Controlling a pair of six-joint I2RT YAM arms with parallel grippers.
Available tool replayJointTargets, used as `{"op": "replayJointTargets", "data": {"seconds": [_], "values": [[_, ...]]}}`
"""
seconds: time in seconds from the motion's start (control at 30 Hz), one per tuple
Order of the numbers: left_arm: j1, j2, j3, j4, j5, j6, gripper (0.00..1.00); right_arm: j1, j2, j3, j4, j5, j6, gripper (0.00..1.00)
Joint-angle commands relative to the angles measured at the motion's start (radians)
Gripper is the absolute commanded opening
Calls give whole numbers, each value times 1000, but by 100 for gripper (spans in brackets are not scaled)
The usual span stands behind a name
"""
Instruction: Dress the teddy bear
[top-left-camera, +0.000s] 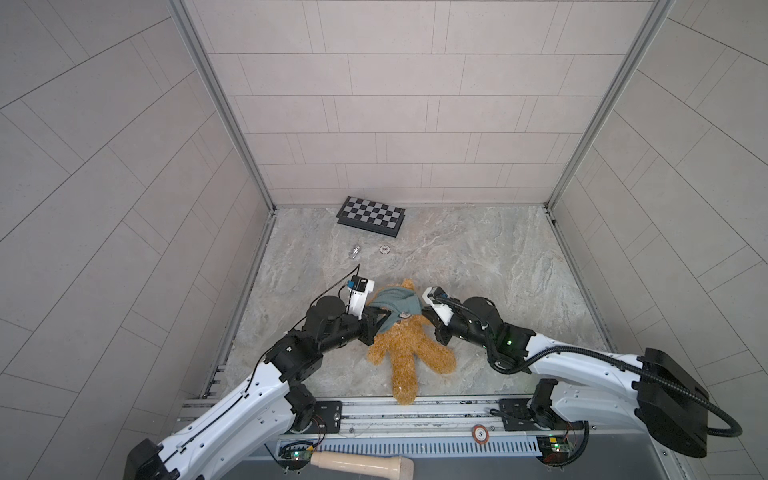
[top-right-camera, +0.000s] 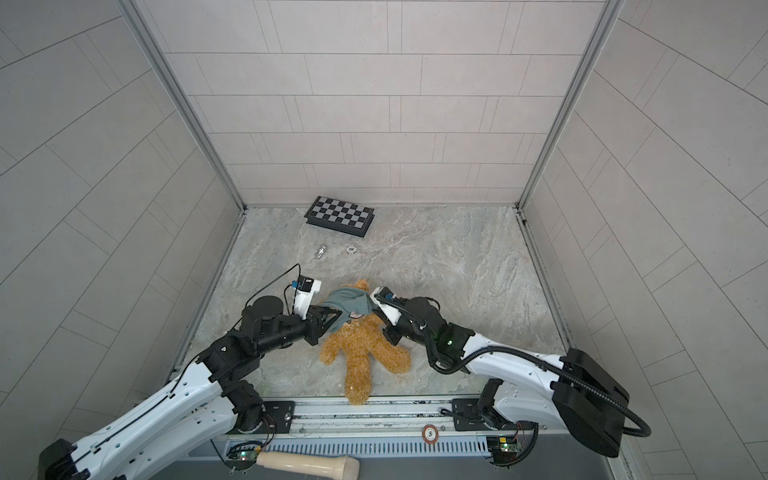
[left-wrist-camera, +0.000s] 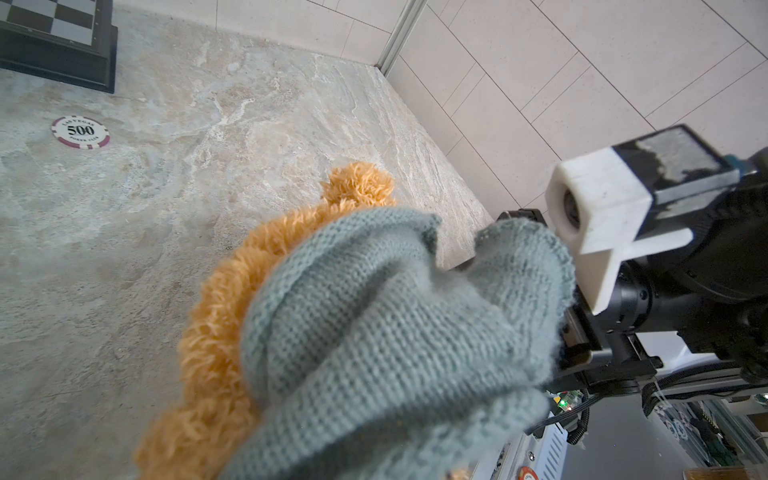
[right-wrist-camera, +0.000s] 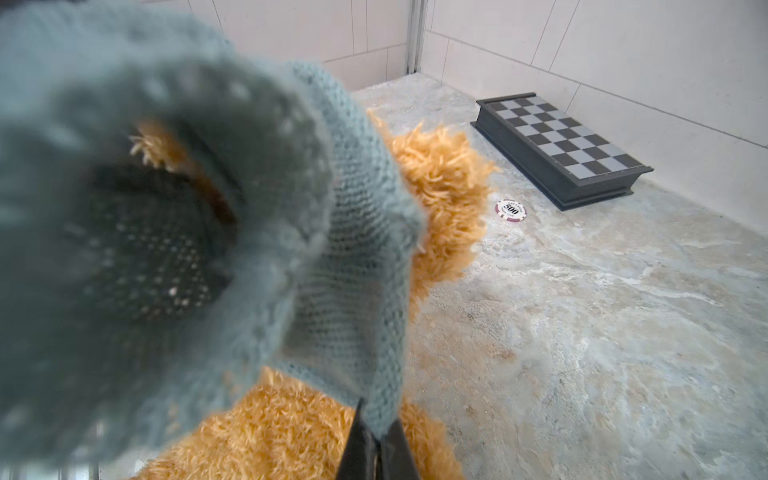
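The counter (top-left-camera: 478, 266) is a grey-beige slab veined like marble. It is shut in on three sides by walls (top-left-camera: 395, 104) of pale oblong tiles, with metal posts (top-left-camera: 226, 104) in the two far corners. A metal rail (top-left-camera: 415, 409) runs along the front edge, where both arms are mounted.

The teddy bear (top-left-camera: 409, 345) lies near the front middle of the counter, between the two arms. Its head points toward the back wall and one long limb reaches the front rail. Its fur is shaggy and golden-brown, and its limbs are splayed loosely. A blue-grey knitted garment (top-left-camera: 395, 303) is bunched over its head and shoulders, hiding the face, while one round ear (top-left-camera: 408, 285) pokes out beyond the knit.

The left jaws are closed on the garment's edge at the bear's left in both top views. The right jaws are pinched tight on the opposite edge, as the right wrist view shows.

Counted:
- One bear and one garment.
- Two arms, left (top-left-camera: 249, 382) and right (top-left-camera: 582, 361).
- One folded chessboard box (top-left-camera: 371, 216) by the back wall.
- One small silvery piece (top-left-camera: 354, 251).
- Two poker chips: a chip marked 500 (top-left-camera: 385, 249) on the counter near the box, and a second chip (top-left-camera: 480, 434) on the front rail.
- One cream-coloured handle (top-left-camera: 361, 464) below the rail.
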Motion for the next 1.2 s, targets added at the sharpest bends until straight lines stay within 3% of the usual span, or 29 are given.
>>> {"op": "replayJointTargets", "data": {"seconds": [0.0,0.17,0.27,0.4,0.63,0.87,1.17], "values": [[6,-29,54,46,5,13,0,47,9,12,-99,19,-49,0],[5,6,47,29,-100,9,0,70,-69,-29,66,-252,62,0],[4,2,40,36,-123,15,0,79,-105,-45,81,-319,111,0],[3,-6,61,19,-63,58,0,55,-158,-92,53,-268,148,0],[-32,-47,97,-45,66,130,0,-224,-182,-31,-95,-184,282,0],[-47,-44,129,-97,106,162,0,-226,-125,130,-100,-319,252,0],[-79,-25,150,-111,111,198,0,-221,-10,241,-23,-337,343,0]]}}
